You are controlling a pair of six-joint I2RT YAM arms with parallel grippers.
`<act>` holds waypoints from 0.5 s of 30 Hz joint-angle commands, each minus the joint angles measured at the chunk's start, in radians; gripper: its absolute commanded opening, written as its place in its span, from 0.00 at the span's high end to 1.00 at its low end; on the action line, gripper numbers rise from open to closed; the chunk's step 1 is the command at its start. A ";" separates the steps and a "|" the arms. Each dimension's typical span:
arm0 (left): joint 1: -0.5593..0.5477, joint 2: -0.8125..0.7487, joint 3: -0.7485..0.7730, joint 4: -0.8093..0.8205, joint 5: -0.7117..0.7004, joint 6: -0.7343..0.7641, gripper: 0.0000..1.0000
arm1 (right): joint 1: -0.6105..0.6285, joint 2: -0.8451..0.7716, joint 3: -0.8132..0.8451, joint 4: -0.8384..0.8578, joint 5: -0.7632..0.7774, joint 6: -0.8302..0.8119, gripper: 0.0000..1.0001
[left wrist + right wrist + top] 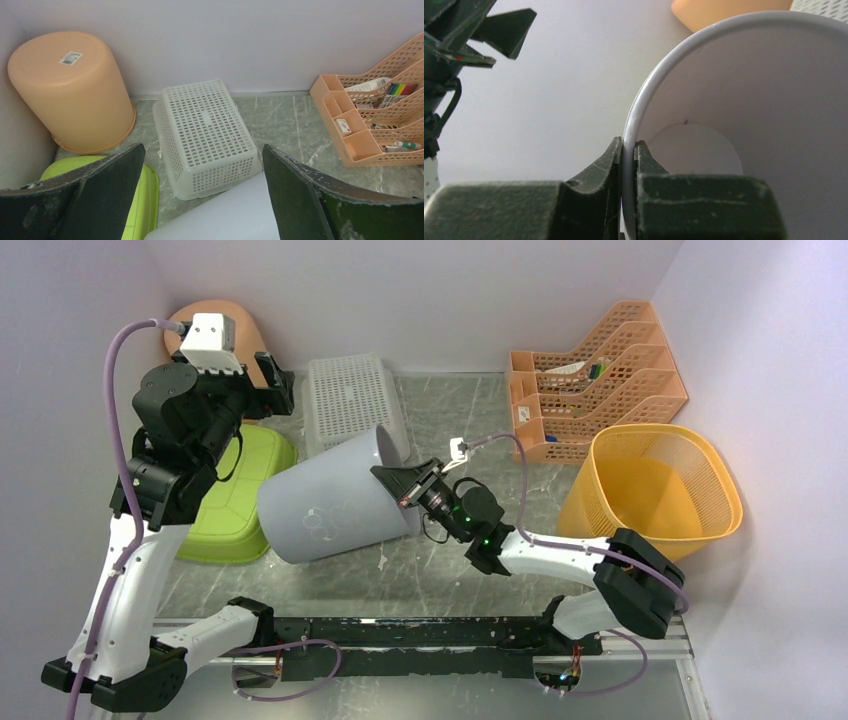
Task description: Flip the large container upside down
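The large container is a pale grey plastic bin (330, 505), tipped on its side in mid-table with its open mouth facing right and back. My right gripper (392, 480) is shut on the bin's rim (629, 145), one finger outside the wall and one inside. The bin's inside and round bottom show in the right wrist view (744, 115). My left gripper (272, 380) is open and empty, raised at the back left near the peach bin; the white perforated basket shows between its fingers (235, 215).
A white perforated basket (352, 400) lies upside down behind the bin. A lime green basin (235, 495) lies upside down at the left, a peach bin (70, 90) upside down in the back left corner. Orange file trays (590, 380) and a yellow mesh basket (655, 490) stand at right.
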 commanded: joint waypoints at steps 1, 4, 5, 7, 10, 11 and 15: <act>-0.002 0.001 -0.002 -0.004 -0.006 0.003 0.00 | -0.005 -0.022 -0.049 0.157 0.085 0.112 1.00; -0.002 0.005 -0.006 -0.001 -0.004 0.001 0.00 | -0.040 0.045 -0.091 0.241 0.043 0.234 1.00; -0.002 0.007 -0.008 0.000 -0.002 -0.001 0.00 | -0.051 0.080 -0.098 0.288 0.019 0.270 1.00; -0.002 0.012 -0.011 0.001 0.002 -0.003 0.00 | -0.058 0.150 -0.099 0.371 -0.017 0.335 1.00; -0.002 0.023 -0.004 -0.003 0.002 0.000 0.00 | -0.057 0.247 -0.060 0.469 -0.065 0.391 1.00; -0.002 0.027 0.001 -0.006 0.000 0.003 0.00 | -0.057 0.275 -0.051 0.511 -0.076 0.412 1.00; -0.002 0.039 0.025 -0.014 -0.004 0.010 0.00 | -0.060 0.358 -0.016 0.639 -0.096 0.493 1.00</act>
